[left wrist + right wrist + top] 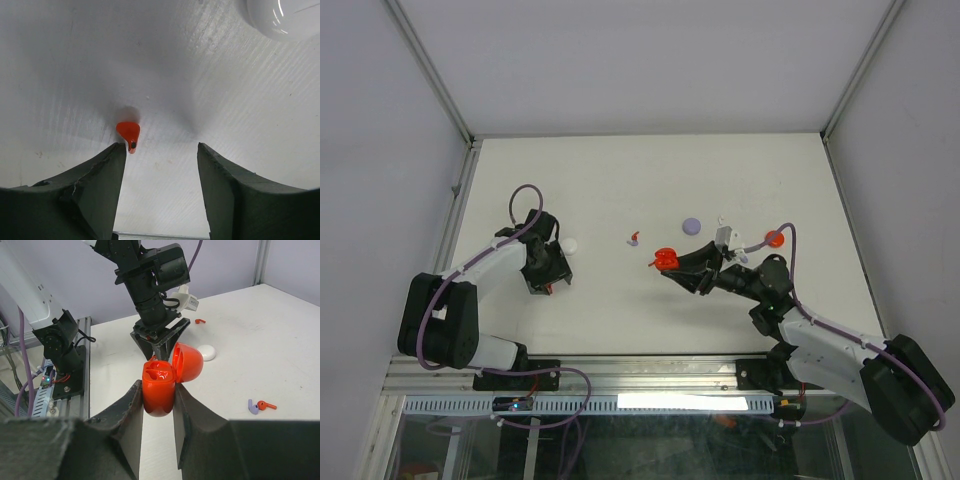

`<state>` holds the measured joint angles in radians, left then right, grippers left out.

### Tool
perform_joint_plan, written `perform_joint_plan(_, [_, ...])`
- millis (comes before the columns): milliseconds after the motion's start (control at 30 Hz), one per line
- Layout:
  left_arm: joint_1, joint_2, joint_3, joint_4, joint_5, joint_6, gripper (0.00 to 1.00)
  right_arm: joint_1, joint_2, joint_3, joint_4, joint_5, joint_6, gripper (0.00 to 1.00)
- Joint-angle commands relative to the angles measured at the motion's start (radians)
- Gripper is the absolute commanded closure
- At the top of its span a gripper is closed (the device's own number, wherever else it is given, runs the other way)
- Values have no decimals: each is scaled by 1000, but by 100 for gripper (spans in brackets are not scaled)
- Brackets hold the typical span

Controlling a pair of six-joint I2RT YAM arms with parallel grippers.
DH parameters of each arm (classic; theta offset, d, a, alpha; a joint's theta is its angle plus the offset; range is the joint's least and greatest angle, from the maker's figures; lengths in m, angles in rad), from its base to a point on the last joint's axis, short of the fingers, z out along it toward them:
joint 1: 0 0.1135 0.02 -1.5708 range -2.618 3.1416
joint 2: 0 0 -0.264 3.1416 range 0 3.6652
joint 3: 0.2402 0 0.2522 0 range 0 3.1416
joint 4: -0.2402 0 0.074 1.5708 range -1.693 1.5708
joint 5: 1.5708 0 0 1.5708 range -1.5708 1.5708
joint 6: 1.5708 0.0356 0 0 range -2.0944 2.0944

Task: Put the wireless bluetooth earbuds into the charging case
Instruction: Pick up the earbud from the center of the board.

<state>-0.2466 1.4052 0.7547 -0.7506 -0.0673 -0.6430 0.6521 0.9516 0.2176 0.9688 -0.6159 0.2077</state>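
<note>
2 end effectors are working: the right end effector (158, 391) is clamping the red charging case (160, 380), its lid swung open. The left end effector (160, 147) is hovering about half-open, holding nothing, over a red earbud (129, 134) lying on the counter (225, 100) just beside 1 finger. With the bud sitting off-centre, closing jaws are risking flicking it aside instead of pinching it.

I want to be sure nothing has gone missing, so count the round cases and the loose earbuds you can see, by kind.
Round cases: 4, namely open red case, closed red case, white case, purple case.
Loose earbuds: 5, three red, one purple and one white.
Total: 9.
</note>
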Motion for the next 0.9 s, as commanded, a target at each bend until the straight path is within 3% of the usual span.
perform_joint_plan(0, [13, -23, 11, 30, 46, -16, 40, -1, -16, 4, 64, 14, -2, 100])
perform_joint_plan(133, [13, -29, 14, 23, 31, -24, 40, -2, -20, 3, 64, 16, -4, 100])
perform_joint_plan(433, [13, -28, 54, -68, -151, -49, 43, -1, -24, 3, 64, 16, -4, 100])
perform_joint_plan(867, [13, 32, 73, -16, -143, 26, 53, -2, -31, -1, 62, 19, -4, 100])
